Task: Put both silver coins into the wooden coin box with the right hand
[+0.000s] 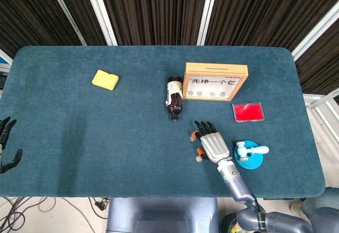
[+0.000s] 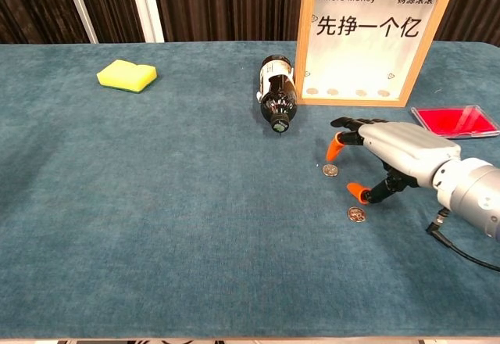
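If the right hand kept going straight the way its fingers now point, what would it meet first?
Probably the dark bottle lying on the table: the right hand points up-left toward it, passing over the farther silver coin. Depth is uncertain.
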